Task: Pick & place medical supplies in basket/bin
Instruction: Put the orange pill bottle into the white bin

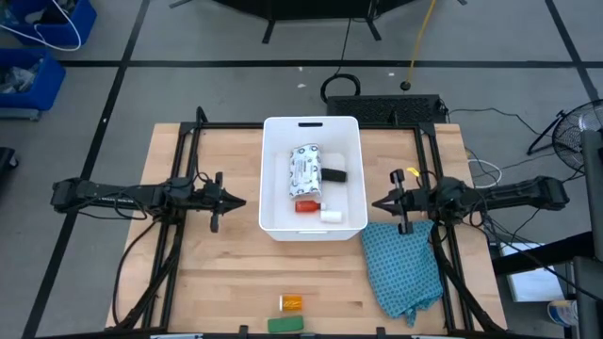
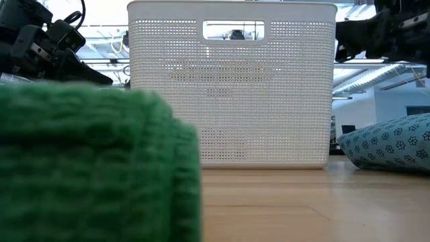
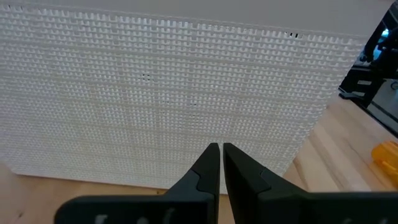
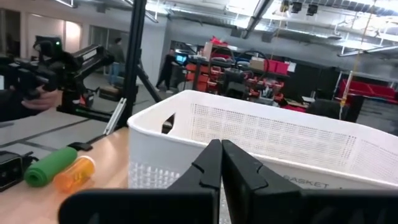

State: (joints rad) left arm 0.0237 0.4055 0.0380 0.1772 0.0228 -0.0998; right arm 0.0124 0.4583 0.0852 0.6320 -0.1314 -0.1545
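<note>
The white bin (image 1: 268, 202) sits in the middle of the table, and inside it lie the white patterned packet (image 1: 304, 170), the black block (image 1: 334, 175), the red bottle (image 1: 307, 205) and the little white bottle (image 1: 331, 216). The orange vial (image 1: 291, 302) and the green bar (image 1: 285, 324) lie together on the table at 6 o'clock from the bin. The left gripper (image 1: 241, 201) waits at the bin's 9 o'clock side and the right gripper (image 1: 377, 202) at its 3 o'clock side, both clenched tight and holding nothing.
</note>
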